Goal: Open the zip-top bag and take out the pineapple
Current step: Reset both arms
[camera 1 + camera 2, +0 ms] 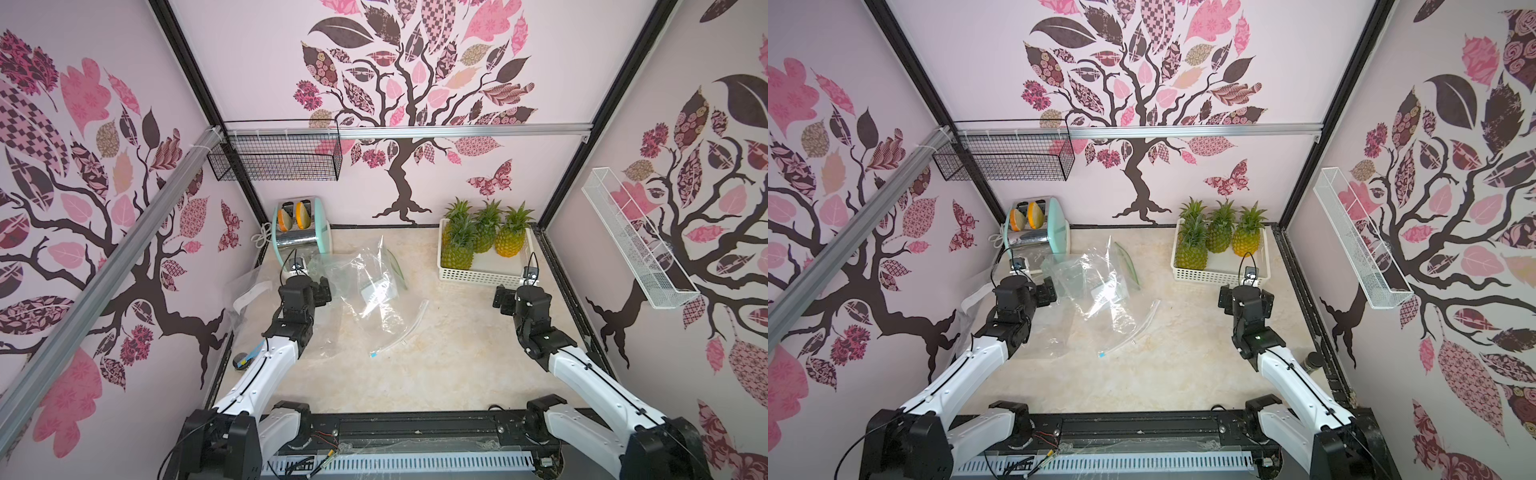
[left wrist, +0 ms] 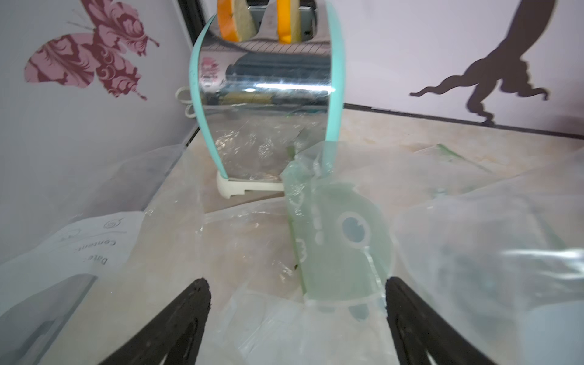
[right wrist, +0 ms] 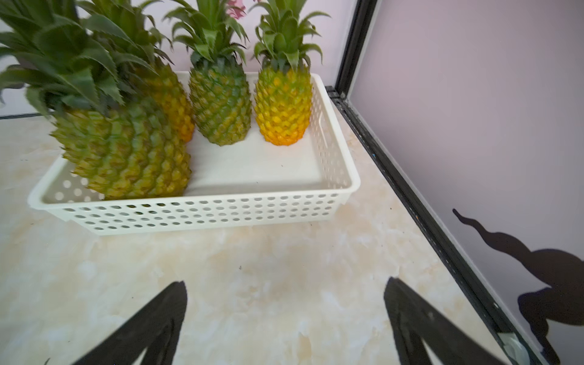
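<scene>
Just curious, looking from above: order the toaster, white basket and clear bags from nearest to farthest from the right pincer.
1. White basket, just ahead of the right pincer.
2. Clear bags, mid-table.
3. Toaster, back left corner.

Light bright, soft and even, seemingly from overhead; only faint shadows on the tabletop [image 1: 415, 365] in both top views. Frame posts [image 1: 195, 83] bow toward the picture edges (wide lens, clearly). Left wrist view: a hard white glare streak on the toaster [image 2: 268, 94] chrome, off at my 11 o'clock, and another on the zip-top bag [image 2: 474, 240], whose plastic looks smeared. My left fingers [image 2: 177, 322] are out of focus. Right wrist view: the nearest pineapple [image 3: 126, 151], at upper left, is soft, with a pale shadow under the basket [image 3: 205, 218].
</scene>
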### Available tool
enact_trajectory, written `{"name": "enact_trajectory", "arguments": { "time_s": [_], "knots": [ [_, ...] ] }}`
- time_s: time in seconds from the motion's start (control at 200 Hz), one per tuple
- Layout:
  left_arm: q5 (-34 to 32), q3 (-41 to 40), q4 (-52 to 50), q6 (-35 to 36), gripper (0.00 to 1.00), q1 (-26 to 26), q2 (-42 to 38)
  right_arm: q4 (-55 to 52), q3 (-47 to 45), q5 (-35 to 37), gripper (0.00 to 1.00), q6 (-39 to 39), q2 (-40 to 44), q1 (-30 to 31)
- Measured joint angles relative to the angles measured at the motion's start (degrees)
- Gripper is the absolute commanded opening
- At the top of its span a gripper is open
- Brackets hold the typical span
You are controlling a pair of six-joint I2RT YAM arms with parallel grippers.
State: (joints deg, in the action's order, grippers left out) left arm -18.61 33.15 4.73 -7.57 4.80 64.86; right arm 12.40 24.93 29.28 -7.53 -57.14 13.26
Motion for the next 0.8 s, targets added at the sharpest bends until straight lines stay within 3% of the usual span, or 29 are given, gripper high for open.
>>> {"name": "enact_trajectory", "arguments": {
  "time_s": [0.235,0.535,0.8],
  "knots": [
    [1.33,-1.6,10.95,-0.94,0.88,-8.26,8.79,17.35,-8.13,3.69,1.0,0.72,-8.37,-0.11],
    [4.44,-6.54,25.49,-0.92,0.87,-8.57,18.12,33.38,-8.07,3.15,0.99,5.42,-21.49,-0.17],
    [6.73,-9.79,34.29,-0.5,0.84,-8.57,18.95,44.78,-8.07,0.7,1.0,8.98,-28.02,-0.31]
  ]
}}
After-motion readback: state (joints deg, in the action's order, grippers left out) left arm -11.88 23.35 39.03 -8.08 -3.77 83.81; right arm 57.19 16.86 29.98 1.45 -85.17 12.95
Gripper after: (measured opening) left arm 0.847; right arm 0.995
